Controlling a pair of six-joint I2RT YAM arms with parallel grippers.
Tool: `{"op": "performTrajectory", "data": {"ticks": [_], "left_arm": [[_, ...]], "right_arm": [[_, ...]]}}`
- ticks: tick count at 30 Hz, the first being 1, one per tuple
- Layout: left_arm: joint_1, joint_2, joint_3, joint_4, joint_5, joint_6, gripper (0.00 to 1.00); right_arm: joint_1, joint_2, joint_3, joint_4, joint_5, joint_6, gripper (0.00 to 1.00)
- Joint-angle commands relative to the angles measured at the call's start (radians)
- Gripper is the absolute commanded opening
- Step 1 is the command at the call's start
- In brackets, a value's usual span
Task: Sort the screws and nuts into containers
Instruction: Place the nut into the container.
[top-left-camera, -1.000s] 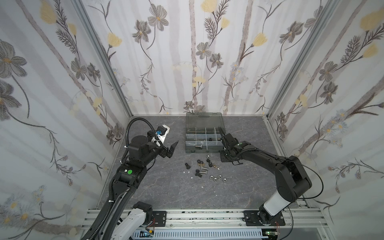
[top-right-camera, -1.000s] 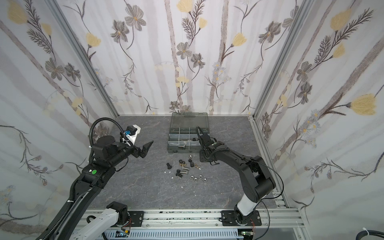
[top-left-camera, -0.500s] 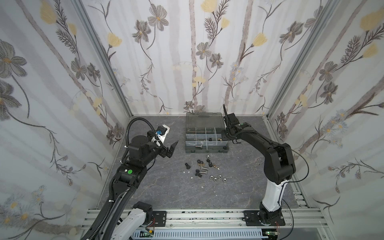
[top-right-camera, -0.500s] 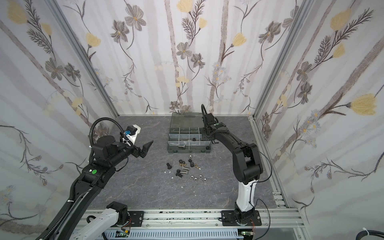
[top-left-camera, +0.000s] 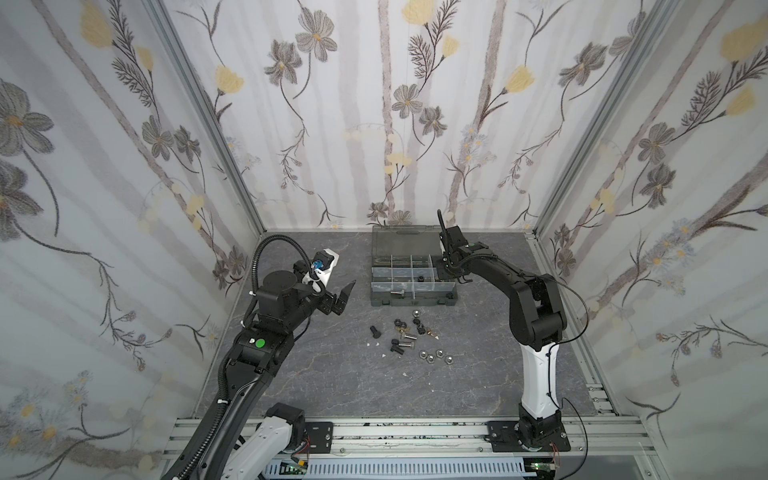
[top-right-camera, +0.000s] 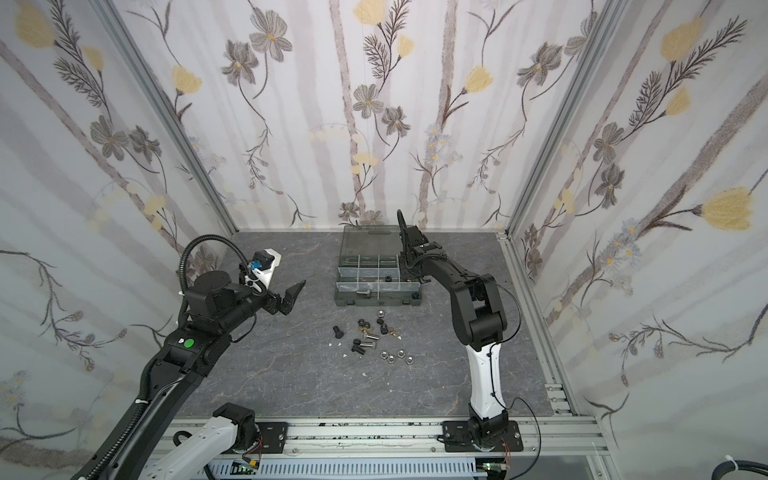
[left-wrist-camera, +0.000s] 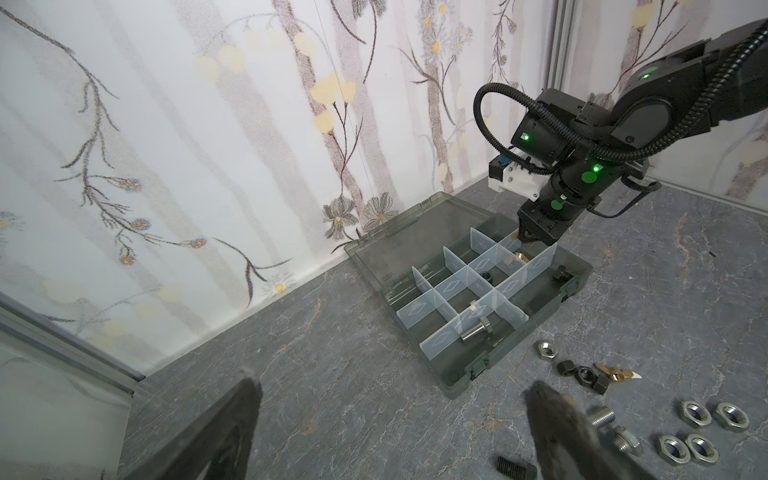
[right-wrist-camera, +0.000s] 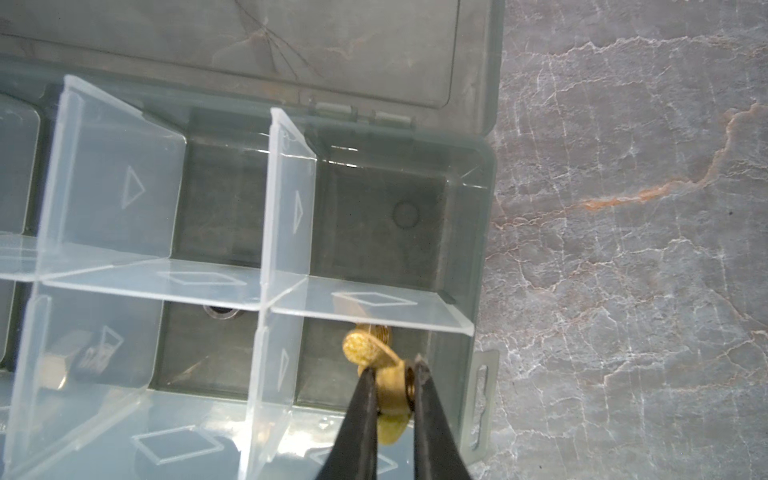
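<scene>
My left arm (top-left-camera: 270, 316) hangs over the surface (top-left-camera: 332, 374), well to the left of the organizer case (top-left-camera: 413, 300). The left jaws are spread wide, with nothing between the fingertips (left-wrist-camera: 552, 428).

Toward the middle, loose pieces lie scattered on the surface just in front of the case. A black screw (top-left-camera: 375, 331) sits at the left edge of the scatter, with black nuts (top-left-camera: 399, 323) and a loose wing nut (left-wrist-camera: 615, 372) further in. A cluster of silver nuts (top-left-camera: 435, 354) lies on the side toward my base rail.

The case stands open, its smoky lid (top-left-camera: 405, 241) laid flat toward the back wall. A silver screw (left-wrist-camera: 476, 330) lies in a front-row compartment, and a small black nut (left-wrist-camera: 486, 275) lies in the middle row.

On the right, my right arm (top-left-camera: 536, 307) reaches down over the case's right end. The right jaws are pressed in on a brass wing nut (right-wrist-camera: 390, 374), pinching it between both fingertips (right-wrist-camera: 361, 415). They hold it over the right-end compartment of the middle row, beside a translucent divider (right-wrist-camera: 282, 232).
</scene>
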Motion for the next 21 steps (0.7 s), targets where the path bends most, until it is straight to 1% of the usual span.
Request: {"op": "performTrajectory", "data": {"ticks": [1, 5, 9, 11, 18, 21], "left_arm": [[0.000, 0.005, 0.006, 0.022, 0.004, 0.013, 1.00], [0.001, 0.005, 0.008, 0.019, 0.000, 0.013, 1.00], [0.001, -0.001, 0.008, 0.022, -0.007, 0.013, 1.00], [0.000, -0.002, 0.006, 0.022, -0.005, 0.013, 1.00], [0.000, -0.001, 0.006, 0.025, -0.002, 0.013, 1.00], [0.001, -0.003, 0.004, 0.025, -0.004, 0.013, 1.00]], "right_arm": [[-0.005, 0.010, 0.002, 0.004, 0.001, -0.017, 0.12], [-0.009, 0.018, -0.005, 0.003, -0.002, -0.018, 0.22], [-0.010, 0.007, -0.016, 0.008, -0.004, -0.023, 0.26], [-0.010, -0.004, -0.017, 0.008, -0.018, -0.031, 0.30], [-0.008, -0.073, -0.016, -0.022, -0.051, -0.050, 0.32], [-0.001, -0.140, -0.063, -0.040, -0.069, -0.063, 0.32]]}}
